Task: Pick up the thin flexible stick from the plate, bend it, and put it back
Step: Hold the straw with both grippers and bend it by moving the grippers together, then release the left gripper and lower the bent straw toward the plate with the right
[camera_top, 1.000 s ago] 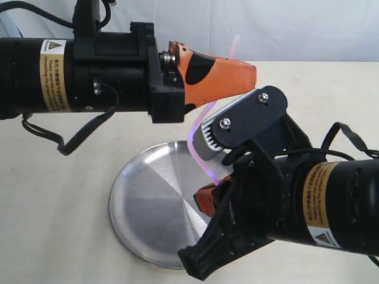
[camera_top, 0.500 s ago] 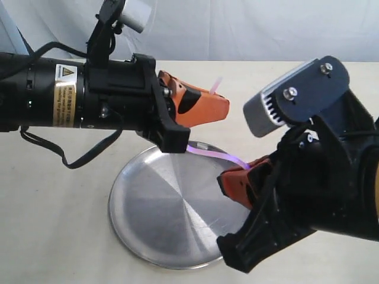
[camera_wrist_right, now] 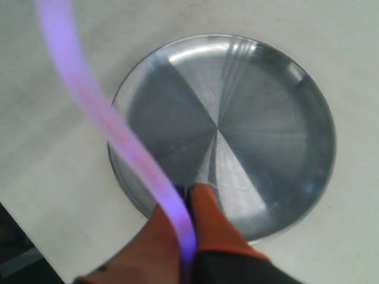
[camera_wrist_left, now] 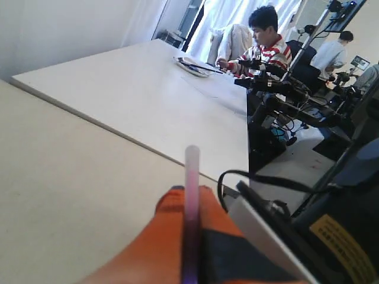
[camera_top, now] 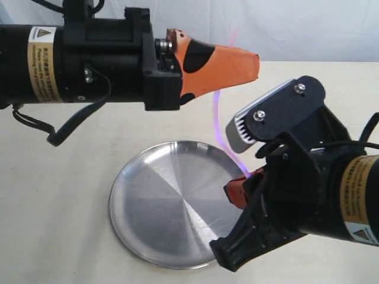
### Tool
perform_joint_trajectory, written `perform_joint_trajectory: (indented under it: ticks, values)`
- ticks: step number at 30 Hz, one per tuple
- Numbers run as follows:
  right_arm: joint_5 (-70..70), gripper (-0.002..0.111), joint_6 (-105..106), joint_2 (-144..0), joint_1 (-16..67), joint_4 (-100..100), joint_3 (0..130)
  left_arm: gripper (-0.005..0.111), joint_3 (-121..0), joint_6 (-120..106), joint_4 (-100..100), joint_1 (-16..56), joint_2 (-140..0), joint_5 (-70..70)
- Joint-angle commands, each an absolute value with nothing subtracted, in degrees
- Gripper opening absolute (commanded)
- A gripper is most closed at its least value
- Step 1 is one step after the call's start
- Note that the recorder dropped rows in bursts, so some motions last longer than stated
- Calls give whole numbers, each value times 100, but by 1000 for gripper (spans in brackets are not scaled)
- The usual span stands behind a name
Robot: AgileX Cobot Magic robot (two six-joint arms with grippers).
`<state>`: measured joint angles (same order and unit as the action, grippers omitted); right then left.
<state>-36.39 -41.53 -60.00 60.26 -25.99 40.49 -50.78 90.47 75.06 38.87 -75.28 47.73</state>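
L hand [camera_top: 240,66]: orange fingers pinched shut on the thin flexible stick [camera_top: 217,118] near its upper end, w/ a short tip poking out past them, as the left wrist view shows. R hand [camera_top: 241,188]: also clamped on the stick, at its lower end, held high above the desk. Btwn the two hands the stick hangs in the air as a gentle bow, well clear of the plate, which sits on the desk [camera_top: 53,195]. Judging by that curve it's very light, soft and springy, prob. smooth and slippery, so it needs a firm pinch w/out crushing. Best hold is near both ends, leaving the middle free to flex. Too tight a bend could kink it, and on release it may spring straight and skid over the plate's low rim.
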Motion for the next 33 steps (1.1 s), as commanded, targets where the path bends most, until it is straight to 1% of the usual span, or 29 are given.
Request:
perform_joint_trajectory:
  ticks: [1,7,13,15,17,20,21,24,28,33]
  values:
    - [-3256,-1,-4194,-6240,6003,-2664,4032,0,-5219,8948,7553,3962,-7462,4819]
    - [-3435,-1,-4194,-6056,6003,-2688,4032,0,-5219,9343,8749,3962,-7462,3917]
    - [-3898,-1,-4194,-5927,6003,-2779,4032,1,-5219,9391,8817,3962,-7462,4239]
    - [-3910,-1,-4194,-5927,6003,-2789,4032,6,-5219,9391,8817,3962,-7462,4282]
    - [-3897,-1,-4194,-5927,6003,-2789,4032,13,-5219,9391,8817,3962,-7462,4286]
    - [-3896,-1,-4194,-5927,6003,-2800,4032,32,-5219,9391,8817,3962,-7462,4323]
    - [-3939,-1,-4194,-5927,6003,-2825,4032,41,-5219,9391,8817,3962,-7462,4323]
    - [-4093,-1,-4194,-5927,6003,-2858,4032,53,-5219,9391,8831,3949,-7462,4262]
    - [-4349,-1,-4194,-5927,6003,-2881,4032,54,-5219,9391,9063,3949,-7395,3991]
    - [-4470,-1,-4194,-5927,6003,-2969,4009,54,-5219,9450,9437,3949,-6905,3352]
